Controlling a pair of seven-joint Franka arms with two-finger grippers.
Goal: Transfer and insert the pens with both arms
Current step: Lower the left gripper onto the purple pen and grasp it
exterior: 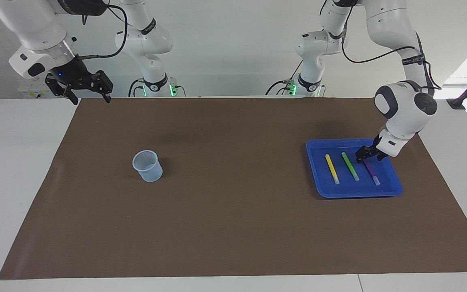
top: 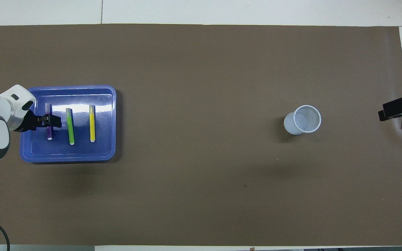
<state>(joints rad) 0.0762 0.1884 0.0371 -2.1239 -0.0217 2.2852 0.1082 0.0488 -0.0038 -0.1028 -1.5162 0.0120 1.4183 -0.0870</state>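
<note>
Three pens lie side by side in a blue tray point(exterior: 355, 193) toward the left arm's end of the table: yellow point(exterior: 332, 168), green point(exterior: 350, 166) and purple point(exterior: 373, 173). My left gripper point(exterior: 364, 156) is down at the purple pen, over the part of it nearer to the robots; in the overhead view the left gripper point(top: 50, 121) crosses the purple pen point(top: 49, 133) beside the green pen point(top: 70, 126) and the yellow pen point(top: 92, 123). My right gripper point(exterior: 91, 97) waits raised and open over the right arm's end of the table.
A pale translucent cup point(exterior: 147, 165) stands upright on the brown mat toward the right arm's end; it also shows in the overhead view point(top: 303, 120). The green-lit bases of my two arms stand at the robots' edge. The tray's rim point(top: 65, 157) is low.
</note>
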